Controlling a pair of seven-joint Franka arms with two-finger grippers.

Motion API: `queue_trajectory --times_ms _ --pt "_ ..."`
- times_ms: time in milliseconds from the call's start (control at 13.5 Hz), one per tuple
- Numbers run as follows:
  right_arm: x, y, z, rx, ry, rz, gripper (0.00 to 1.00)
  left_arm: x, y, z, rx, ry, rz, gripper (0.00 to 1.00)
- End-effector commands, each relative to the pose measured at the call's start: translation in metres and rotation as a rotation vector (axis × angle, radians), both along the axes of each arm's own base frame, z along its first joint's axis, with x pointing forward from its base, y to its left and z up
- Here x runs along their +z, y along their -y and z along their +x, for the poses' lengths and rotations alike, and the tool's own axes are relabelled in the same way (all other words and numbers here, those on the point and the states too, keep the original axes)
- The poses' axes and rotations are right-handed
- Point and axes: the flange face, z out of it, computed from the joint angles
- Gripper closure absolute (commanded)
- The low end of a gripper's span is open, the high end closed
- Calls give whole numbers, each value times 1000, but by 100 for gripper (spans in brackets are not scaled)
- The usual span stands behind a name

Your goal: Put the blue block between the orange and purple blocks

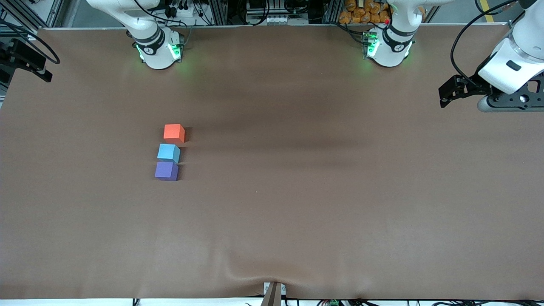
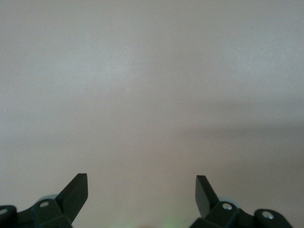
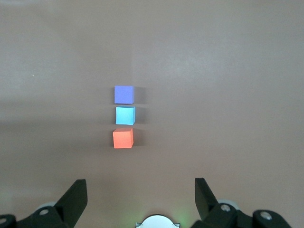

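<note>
Three small cubes lie in a short row on the brown table (image 1: pixel 297 204), toward the right arm's end. The orange block (image 1: pixel 174 132) is farthest from the front camera, the blue block (image 1: pixel 168 152) sits in the middle, and the purple block (image 1: pixel 166 171) is nearest. In the right wrist view the purple block (image 3: pixel 124 94), blue block (image 3: pixel 125 115) and orange block (image 3: pixel 123 138) show in the same order, with narrow gaps. My right gripper (image 3: pixel 140 181) hangs high and open, well short of them. My left gripper (image 1: pixel 443 97) (image 2: pixel 141 178) is open over bare table at the left arm's end.
The right arm's base (image 1: pixel 158 51) and the left arm's base (image 1: pixel 387 47) stand along the table's edge farthest from the front camera. A small fixture (image 1: pixel 273 293) sits at the table's nearest edge. A ripple in the brown cover runs there.
</note>
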Motion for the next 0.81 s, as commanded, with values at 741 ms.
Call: queue_trajectory --times_ms 741 --pt "2 1 -6 7 10 21 0 43 -7 -7 17 80 -10 0"
